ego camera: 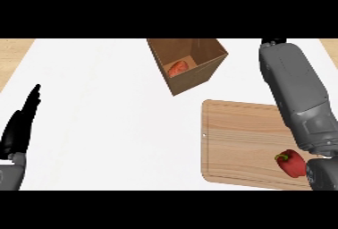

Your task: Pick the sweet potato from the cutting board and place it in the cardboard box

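Observation:
The sweet potato (177, 69), orange and lumpy, lies inside the open cardboard box (198, 76) at the counter's far middle. To the right, the wooden cutting board (238, 143) carries only a red bell pepper (291, 163). My right forearm rises across the board's right side toward the far edge. Only a small black piece of my right hand (271, 42) shows there, to the right of the box and apart from it. At the left edge my left hand (20, 125) rests open, fingers straight and pointing up, holding nothing.
The white counter (99, 116) stretches between my left hand and the box. Strips of wooden surface (13, 47) show at both far corners. My right forearm (297, 98) hides the board's right edge.

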`<state>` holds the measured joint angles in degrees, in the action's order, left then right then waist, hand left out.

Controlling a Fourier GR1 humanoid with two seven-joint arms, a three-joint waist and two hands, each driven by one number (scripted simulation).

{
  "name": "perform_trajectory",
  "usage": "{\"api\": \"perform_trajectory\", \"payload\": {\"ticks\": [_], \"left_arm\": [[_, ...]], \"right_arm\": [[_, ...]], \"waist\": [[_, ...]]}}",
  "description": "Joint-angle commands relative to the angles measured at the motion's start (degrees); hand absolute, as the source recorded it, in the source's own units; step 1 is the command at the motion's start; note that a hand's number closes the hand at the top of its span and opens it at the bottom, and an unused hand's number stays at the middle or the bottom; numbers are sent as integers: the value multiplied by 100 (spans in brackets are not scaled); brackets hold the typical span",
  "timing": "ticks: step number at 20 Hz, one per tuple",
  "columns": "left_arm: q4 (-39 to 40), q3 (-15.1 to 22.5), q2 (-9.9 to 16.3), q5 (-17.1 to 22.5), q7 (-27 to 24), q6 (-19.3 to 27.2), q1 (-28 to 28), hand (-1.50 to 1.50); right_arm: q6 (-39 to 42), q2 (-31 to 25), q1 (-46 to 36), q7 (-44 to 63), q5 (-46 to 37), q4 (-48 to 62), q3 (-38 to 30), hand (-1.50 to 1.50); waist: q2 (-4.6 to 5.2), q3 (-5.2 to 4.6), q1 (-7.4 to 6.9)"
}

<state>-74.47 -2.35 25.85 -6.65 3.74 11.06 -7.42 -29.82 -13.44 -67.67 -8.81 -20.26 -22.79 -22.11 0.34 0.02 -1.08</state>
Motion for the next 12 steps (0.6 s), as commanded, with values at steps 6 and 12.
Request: {"api": "perform_trajectory", "payload": {"ticks": [6,12], "left_arm": [[-106,-116,-58,-28,24,-70,245,0],[-482,-238,31,-64,45,-148,522,0]], "right_arm": [[1213,-838,1514,-149,396,-1136,11,-150],[2112,-1253,2484,118,559,-2123,215,-150]], "waist": [[-90,-1,214],[-70,-1,144]]}}
